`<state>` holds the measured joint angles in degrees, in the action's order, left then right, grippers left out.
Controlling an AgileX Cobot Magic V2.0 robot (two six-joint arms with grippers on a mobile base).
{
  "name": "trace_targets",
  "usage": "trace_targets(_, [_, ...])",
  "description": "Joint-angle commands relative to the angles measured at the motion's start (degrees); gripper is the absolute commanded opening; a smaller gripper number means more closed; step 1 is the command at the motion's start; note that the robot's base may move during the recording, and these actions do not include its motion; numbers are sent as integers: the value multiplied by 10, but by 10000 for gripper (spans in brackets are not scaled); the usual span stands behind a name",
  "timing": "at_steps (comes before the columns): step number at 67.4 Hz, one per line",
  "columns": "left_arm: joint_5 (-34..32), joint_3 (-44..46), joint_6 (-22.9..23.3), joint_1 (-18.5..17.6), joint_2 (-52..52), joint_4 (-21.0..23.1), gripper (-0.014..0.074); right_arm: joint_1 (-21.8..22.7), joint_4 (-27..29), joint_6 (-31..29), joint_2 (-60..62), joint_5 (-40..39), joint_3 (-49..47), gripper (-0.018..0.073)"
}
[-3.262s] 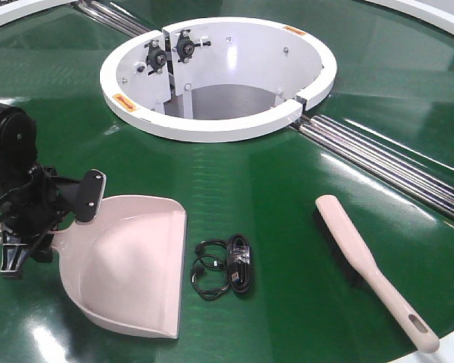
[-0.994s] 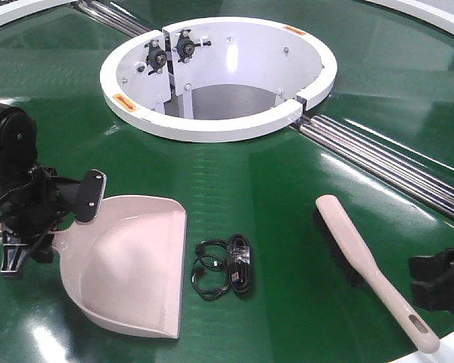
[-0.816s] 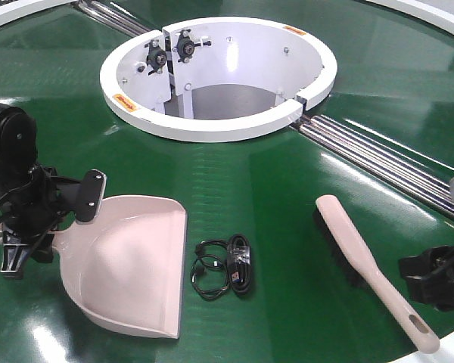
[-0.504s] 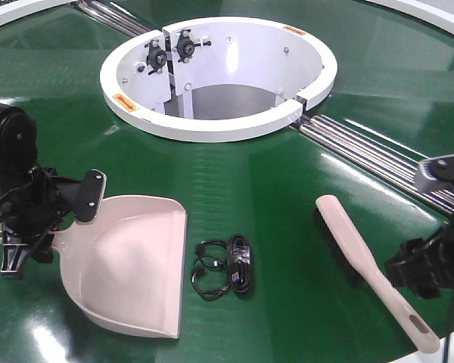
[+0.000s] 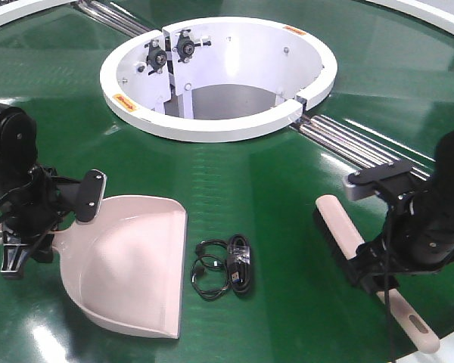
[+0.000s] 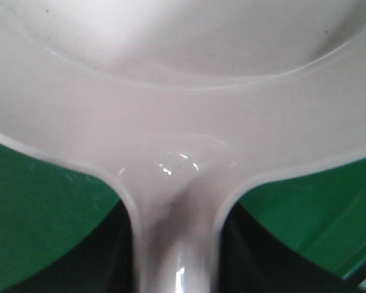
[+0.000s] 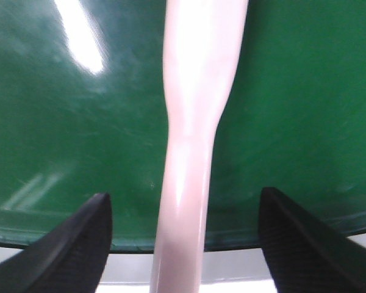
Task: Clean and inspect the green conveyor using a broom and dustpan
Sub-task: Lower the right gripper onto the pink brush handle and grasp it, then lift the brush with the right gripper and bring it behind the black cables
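Having swung in from the edge, the right gripper [image 5: 372, 274] is settling, jaws spread wide, astride the handle of the broom [image 5: 340, 231] lying on the green conveyor [image 5: 250, 181], so a grab looks next, while the left gripper [image 5: 30, 227] is clamping the handle of the dustpan [image 5: 129, 265].

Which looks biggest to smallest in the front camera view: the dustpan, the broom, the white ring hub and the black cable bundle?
1. white ring hub, largest though farthest back
2. dustpan
3. broom, long but narrow, partly covered by the right gripper
4. black cable bundle
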<state>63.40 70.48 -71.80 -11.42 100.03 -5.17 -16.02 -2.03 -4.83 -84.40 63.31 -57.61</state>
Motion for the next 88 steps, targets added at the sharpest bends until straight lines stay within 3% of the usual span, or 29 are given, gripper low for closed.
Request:
trace_targets(1, [-2, 17, 8, -4, -22, 8, -7, -1, -9, -1, -10, 5, -18, 494])
trace_targets(37, [-2, 17, 8, -4, -22, 8, -7, -1, -9, 9, -101, -29, -18, 473])
trace_targets(47, [-2, 17, 8, -4, -22, 8, -7, -1, -9, 18, -112, -39, -18, 374])
trace_targets(69, [-2, 17, 8, -4, -22, 8, -7, -1, -11, 48, -98, -71, -18, -17])
trace_targets(88, [-2, 17, 8, -4, -22, 8, -7, -1, -7, 62, -36, -65, -18, -10])
